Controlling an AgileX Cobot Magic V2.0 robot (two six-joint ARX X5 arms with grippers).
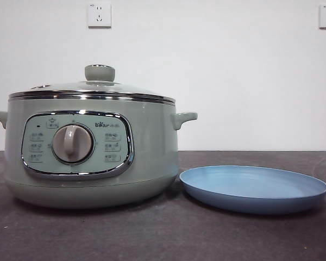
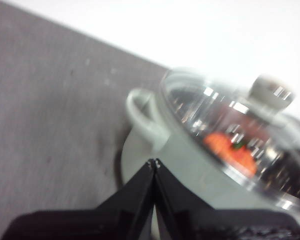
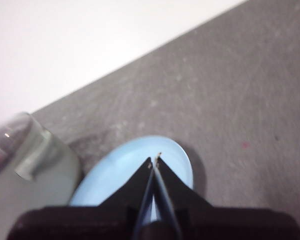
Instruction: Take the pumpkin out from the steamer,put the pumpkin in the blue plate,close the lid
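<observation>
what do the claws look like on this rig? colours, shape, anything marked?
Both look alike. The left claw and the right claw each have two matte black jaws, wedge-shaped, broad at the base and tapering to fine points with a small pale glint at the tips. Each rises from a wide black block along the picture's bottom edge. No cables, labels or markings are visible, though both wrist views are blurred.

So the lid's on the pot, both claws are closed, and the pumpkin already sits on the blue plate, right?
Not quite. The plate is empty; the left wrist view shows the pumpkin inside the pot, under the lid. Both the left claw and right claw are closed.
</observation>
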